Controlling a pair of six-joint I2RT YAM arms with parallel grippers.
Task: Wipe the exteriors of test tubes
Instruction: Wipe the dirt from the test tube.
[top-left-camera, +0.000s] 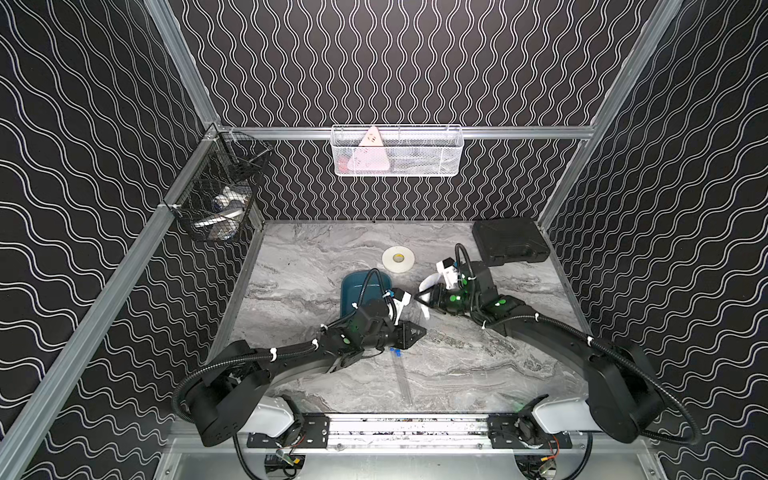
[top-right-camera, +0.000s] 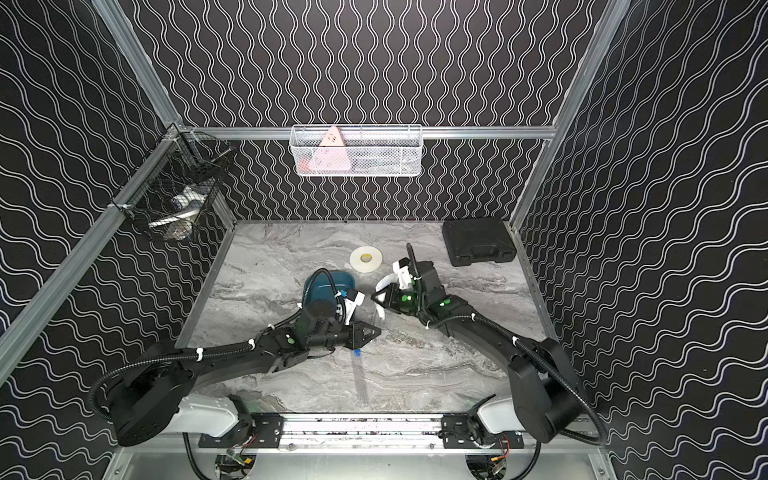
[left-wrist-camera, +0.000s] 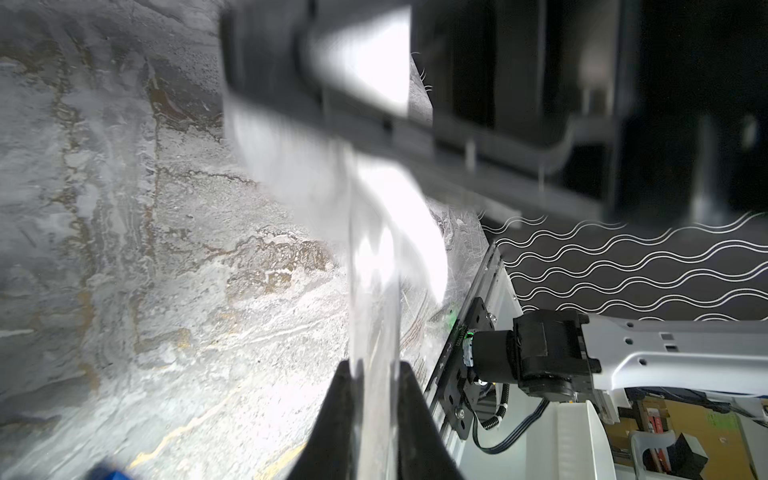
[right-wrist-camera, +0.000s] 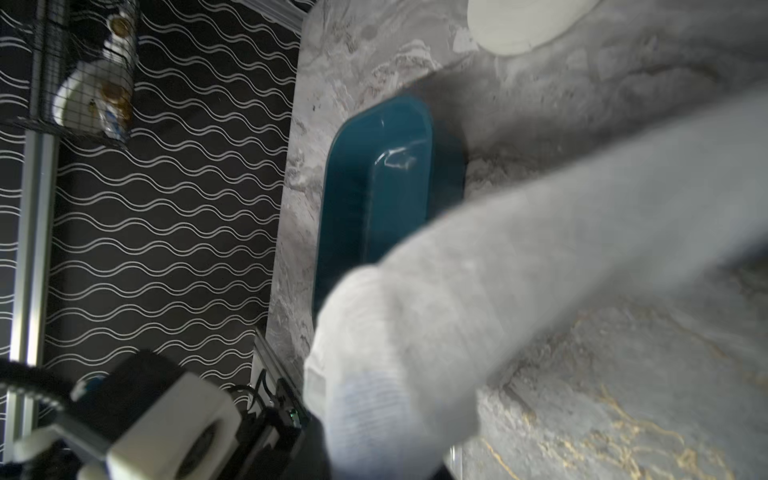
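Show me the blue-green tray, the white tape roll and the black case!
blue-green tray (top-left-camera: 352, 291): in a top view, its bare inside.
white tape roll (top-left-camera: 387, 260): in a top view, flat white face.
black case (top-left-camera: 510, 241): in a top view, middle of lid.

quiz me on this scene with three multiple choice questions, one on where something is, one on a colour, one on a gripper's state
1. Where on the table does the black case sit?
A. at the far right corner
B. at the near left corner
C. in the middle

2. What colour is the tray?
A. red
B. teal
C. yellow

3. What state is the left gripper in?
A. wide open and holding nothing
B. shut on a roll of tape
C. shut on a clear test tube

Answers:
1 A: both top views show the case against the back wall, on the right arm's side.
2 B: its rim and inside look blue-green in the top views and the right wrist view.
3 C: the left wrist view shows the tube running out from between the closed fingers.
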